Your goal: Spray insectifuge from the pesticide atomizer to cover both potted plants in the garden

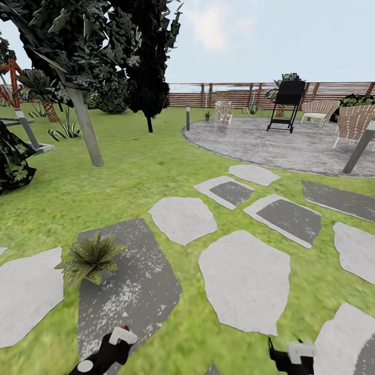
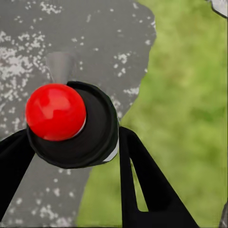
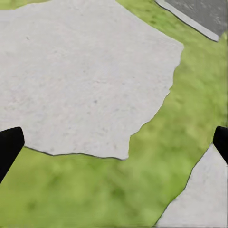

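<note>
The pesticide atomizer [image 1: 124, 335] sits low at the left of the head view, red dot up, with my left gripper [image 1: 115, 345] shut on it. In the left wrist view its red ball [image 2: 55, 111] tops a round black body [image 2: 92, 130], clamped between black fingers [image 2: 142, 180]. One potted plant [image 1: 89, 258], a low rosette of pointed leaves, stands on a dark speckled stepping stone [image 1: 135, 281] just ahead of that gripper. My right gripper [image 1: 291, 355] hangs open over lawn and a pale stone [image 3: 80, 71], nothing between its fingertips [image 3: 9, 147].
Grey stepping stones [image 1: 245, 278] cross the lawn toward a round gravel patio [image 1: 271, 143] with a black grill [image 1: 286, 104] and chairs [image 1: 224, 114]. A tiny green plant [image 1: 207, 115] stands at the patio's far edge. A tree trunk [image 1: 87, 130] and dark bushes [image 1: 13, 161] are at left; a slatted fence [image 1: 229, 95] runs behind.
</note>
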